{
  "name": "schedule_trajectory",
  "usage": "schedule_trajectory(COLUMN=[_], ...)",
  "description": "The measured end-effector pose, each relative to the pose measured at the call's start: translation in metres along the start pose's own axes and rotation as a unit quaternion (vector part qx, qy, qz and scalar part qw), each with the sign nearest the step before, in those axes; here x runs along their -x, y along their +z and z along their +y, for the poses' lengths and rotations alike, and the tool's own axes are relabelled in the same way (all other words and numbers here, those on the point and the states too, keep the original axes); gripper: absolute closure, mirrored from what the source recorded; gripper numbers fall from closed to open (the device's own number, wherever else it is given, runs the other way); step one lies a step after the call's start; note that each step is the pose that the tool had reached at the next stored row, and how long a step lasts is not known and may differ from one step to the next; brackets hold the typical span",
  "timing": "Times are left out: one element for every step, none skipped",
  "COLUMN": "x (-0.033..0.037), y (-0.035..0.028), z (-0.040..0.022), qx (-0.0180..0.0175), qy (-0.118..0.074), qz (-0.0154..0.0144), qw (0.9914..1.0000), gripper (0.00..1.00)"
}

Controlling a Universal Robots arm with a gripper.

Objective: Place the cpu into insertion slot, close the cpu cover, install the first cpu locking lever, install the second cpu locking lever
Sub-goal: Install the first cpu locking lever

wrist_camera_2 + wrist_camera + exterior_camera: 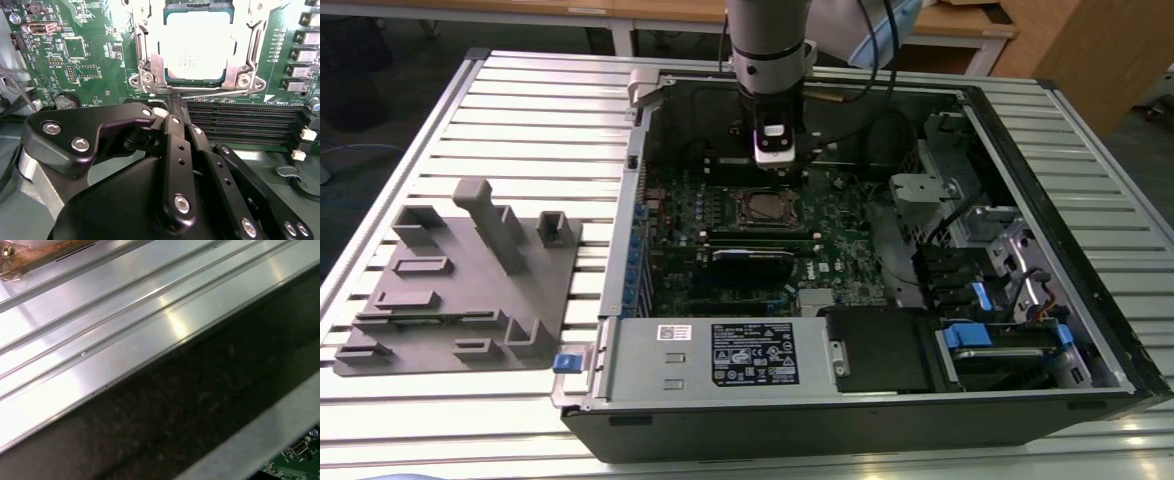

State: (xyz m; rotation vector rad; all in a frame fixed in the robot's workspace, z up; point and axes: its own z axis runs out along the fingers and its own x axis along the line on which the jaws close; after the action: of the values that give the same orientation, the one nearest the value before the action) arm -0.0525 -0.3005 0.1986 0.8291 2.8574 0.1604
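Observation:
The cpu lies with its dull silver top up in the insertion slot on the green board. The cpu cover, a silver frame, lies flat around the chip. A thin wire locking lever runs along the socket's edge nearest the gripper. My gripper hangs from the arm just behind the socket in the exterior view. Its black fingers are pressed together, shut, with the tips at the end of that lever. Whether they touch the lever is hidden.
Long black memory slots run beside the socket. The open computer case stands on a slatted aluminium table. A grey fixture tray lies at the exterior view's left. A power supply and drive bays fill the case's front.

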Motion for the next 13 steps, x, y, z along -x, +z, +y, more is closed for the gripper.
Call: schedule_trajectory(x=[0.0,-0.0001,0.0,0.0001,0.0001,0.0002,0.0003,0.0003,0.0002,0.0002,0.0002,0.0001,0.0001], y=[0.0,0.0002,0.0001,0.0001,0.0001,0.0001,0.0001,0.0002,0.0003,0.0005,0.0008,0.0011,0.0014], z=[0.0,0.0001,0.0,-0.0001,-0.0003,-0.0004,-0.0004,-0.0004,-0.0005,-0.0005,-0.0005,-0.0006,-0.0007], qx=[-0.0002,-0.0007,-0.0015,-0.0028,-0.0047,-0.007,-0.0098,-0.0132,-0.0167,-0.0202,-0.0232,-0.0253,-0.0264], qy=[0.0,0.0,0.0,-0.001,-0.001,-0.001,-0.002,-0.003,-0.004,-0.004,-0.005,-0.006,-0.006], qz=[-0.0001,-0.0006,-0.0011,-0.0019,-0.003,-0.0044,-0.0061,-0.0084,-0.0105,-0.0128,-0.0149,-0.0164,-0.0173], qw=[1.0,1.0,1.0,0.99999,0.99998,0.99996,0.99993,0.99987,0.9998,0.9997,0.99961,0.99953,0.99948], gripper=[0.89,0.89,0.89,0.89,0.89,0.89,0.89,0.89,0.89,0.89,0.89,0.89,0.89])
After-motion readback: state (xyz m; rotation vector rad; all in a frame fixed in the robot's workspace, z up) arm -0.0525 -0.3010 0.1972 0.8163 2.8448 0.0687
